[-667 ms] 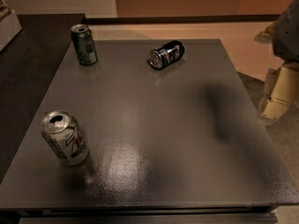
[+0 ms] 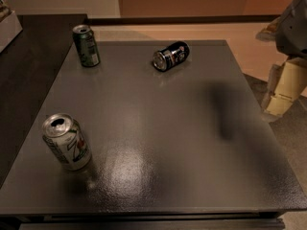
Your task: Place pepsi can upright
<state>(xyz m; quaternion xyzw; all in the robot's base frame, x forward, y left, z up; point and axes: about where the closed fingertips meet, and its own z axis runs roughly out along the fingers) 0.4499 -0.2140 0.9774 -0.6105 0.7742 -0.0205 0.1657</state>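
The pepsi can [image 2: 171, 56] is dark navy with a silver top and lies on its side at the far middle of the dark grey table [image 2: 158, 128], its top facing front-left. My gripper [image 2: 283, 90] hangs off the table's right edge, well to the right of the can and above the floor, with nothing seen in it. Its shadow falls on the table's right part.
A green can [image 2: 86, 45] stands upright at the far left corner. A white-silver can with red and green print [image 2: 66, 142] stands upright at the near left. A dark counter [image 2: 29, 51] adjoins the table's left side. The floor lies to the right and behind.
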